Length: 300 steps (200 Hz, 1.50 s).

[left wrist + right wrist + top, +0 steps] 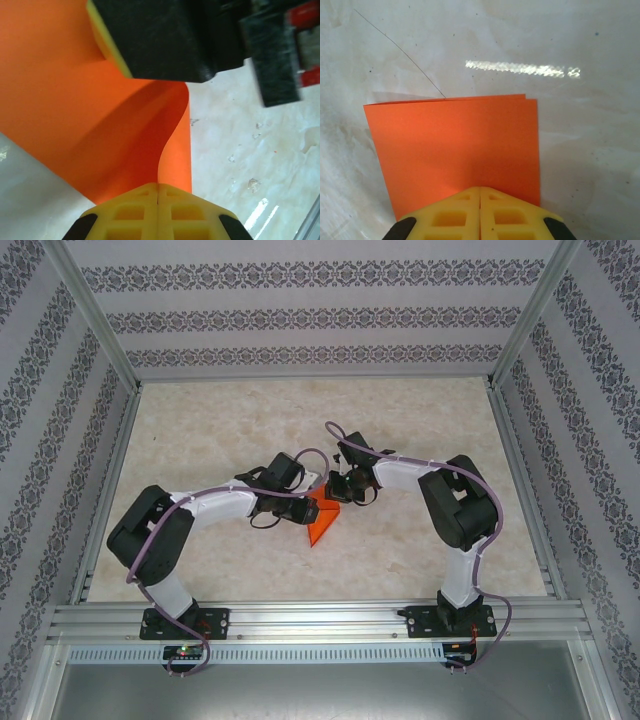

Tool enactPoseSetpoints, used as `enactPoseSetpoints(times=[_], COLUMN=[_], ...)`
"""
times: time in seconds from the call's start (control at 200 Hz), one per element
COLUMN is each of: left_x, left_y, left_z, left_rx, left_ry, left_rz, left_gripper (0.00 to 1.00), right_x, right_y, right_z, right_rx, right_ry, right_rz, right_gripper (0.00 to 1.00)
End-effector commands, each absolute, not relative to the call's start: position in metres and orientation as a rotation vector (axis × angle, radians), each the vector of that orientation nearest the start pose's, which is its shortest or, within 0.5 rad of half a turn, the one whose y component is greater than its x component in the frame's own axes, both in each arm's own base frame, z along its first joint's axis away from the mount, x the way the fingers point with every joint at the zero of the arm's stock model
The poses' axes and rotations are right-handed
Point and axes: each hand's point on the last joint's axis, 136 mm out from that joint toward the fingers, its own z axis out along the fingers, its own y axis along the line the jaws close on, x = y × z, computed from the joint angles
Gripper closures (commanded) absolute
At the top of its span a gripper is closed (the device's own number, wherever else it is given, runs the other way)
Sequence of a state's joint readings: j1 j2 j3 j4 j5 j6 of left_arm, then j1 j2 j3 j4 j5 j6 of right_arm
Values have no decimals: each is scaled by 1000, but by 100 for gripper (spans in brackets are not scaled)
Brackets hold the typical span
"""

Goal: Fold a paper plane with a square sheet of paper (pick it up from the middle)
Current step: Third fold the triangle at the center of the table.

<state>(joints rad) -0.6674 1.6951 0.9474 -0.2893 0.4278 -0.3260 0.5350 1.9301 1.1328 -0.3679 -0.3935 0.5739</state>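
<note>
The square sheet of paper (322,524) is bright orange and folded over on itself, held just above the table's middle between the two arms. My left gripper (307,508) reaches it from the left and my right gripper (339,494) from the right. In the left wrist view the yellow fingers (145,205) are closed at the left gripper (158,186) on the paper (75,100), which bows in a curve; a yellow finger of the right arm (106,42) touches its far end. In the right wrist view the right gripper (480,189) is shut on the paper's near edge (455,145), with two layers showing at the far edge.
The marble-patterned table (300,420) spreads bare around the arms. Aluminium rails (320,615) run along the near edge and both sides, with patterned walls behind. A thin dark line (400,50) crosses the table beyond the paper.
</note>
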Motion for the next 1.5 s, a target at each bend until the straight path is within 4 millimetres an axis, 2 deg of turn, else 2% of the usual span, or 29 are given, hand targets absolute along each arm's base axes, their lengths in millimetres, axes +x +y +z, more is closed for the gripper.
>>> enactPoseSetpoints(times=[0.0, 0.25, 0.51, 1.364, 1.494], left_x=[268, 265, 272, 270, 270], left_y=[-293, -287, -288, -285, -289], left_z=[51, 39, 36, 17, 20], left_rx=[639, 607, 612, 550, 550], left_ry=[2684, 2715, 2714, 2742, 2736], left_rz=[-841, -813, -785, -777, -815], left_gripper=[96, 95, 93, 91, 90], right_x=[317, 316, 315, 315, 316], right_y=[259, 262, 264, 268, 271], right_z=[-6, -3, -4, 2, 4], right_rx=[-67, -56, -42, 9, 13], right_ry=[2972, 2966, 2962, 2940, 2930], right_rz=[687, 713, 731, 777, 800], right_gripper=[92, 91, 91, 89, 89])
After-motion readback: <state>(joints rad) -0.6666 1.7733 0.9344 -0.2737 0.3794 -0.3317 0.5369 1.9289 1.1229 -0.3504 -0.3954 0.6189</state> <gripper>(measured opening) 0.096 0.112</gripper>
